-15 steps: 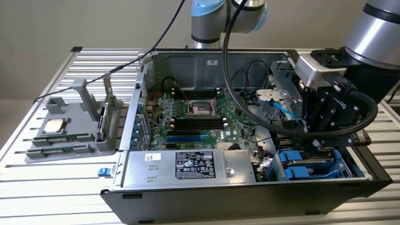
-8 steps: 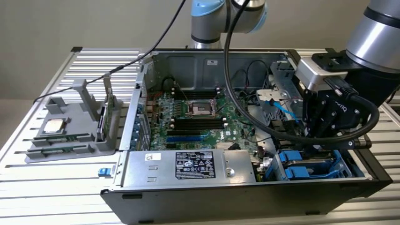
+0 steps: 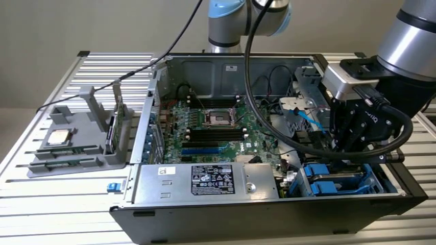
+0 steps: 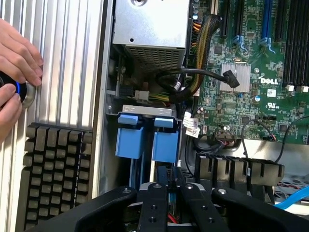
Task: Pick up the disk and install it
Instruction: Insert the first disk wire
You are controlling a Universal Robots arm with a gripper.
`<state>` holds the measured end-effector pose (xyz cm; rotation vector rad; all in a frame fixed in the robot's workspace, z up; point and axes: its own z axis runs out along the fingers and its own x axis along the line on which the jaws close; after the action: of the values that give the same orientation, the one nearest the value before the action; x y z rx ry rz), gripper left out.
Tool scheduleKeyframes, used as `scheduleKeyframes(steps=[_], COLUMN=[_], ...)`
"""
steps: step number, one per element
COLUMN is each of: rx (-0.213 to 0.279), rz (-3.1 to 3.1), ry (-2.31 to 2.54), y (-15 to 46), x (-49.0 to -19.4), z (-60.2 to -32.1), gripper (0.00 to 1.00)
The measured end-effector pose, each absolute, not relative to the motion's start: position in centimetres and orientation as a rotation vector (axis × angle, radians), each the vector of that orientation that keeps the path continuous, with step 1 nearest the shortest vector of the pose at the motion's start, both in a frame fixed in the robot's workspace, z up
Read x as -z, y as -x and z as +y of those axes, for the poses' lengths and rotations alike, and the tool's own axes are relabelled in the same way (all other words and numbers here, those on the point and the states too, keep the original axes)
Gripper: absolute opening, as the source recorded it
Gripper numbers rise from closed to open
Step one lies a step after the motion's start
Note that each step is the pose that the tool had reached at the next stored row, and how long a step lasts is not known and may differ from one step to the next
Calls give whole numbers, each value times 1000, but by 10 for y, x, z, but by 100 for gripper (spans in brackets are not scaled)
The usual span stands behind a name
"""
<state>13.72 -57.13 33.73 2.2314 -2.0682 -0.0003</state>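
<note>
One pincer (image 4: 169,178) is gripping the disk (image 4: 145,140) narrowly inside the computer case (image 3: 204,214), needing straight, gentle pressing into its bay.

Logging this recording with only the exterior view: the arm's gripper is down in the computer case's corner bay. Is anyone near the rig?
Observer: Yes. The wrist view has a person's hand on a round button with a blue light, on the ribbed table.
Operator: What lies ahead of the gripper?
Observer: Two blue plastic tabs side by side, just beyond the gripper.
Operator: Any cable nearby?
Observer: A black cable ends in a plug beside the board's silver heat sink.
</note>
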Motion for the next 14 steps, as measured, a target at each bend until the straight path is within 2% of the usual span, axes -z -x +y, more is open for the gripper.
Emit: scheduleKeyframes(steps=[14], rx=[12], rz=[-2070], ry=[-2236], y=[-138], x=[-337], z=[-572], gripper=[16])
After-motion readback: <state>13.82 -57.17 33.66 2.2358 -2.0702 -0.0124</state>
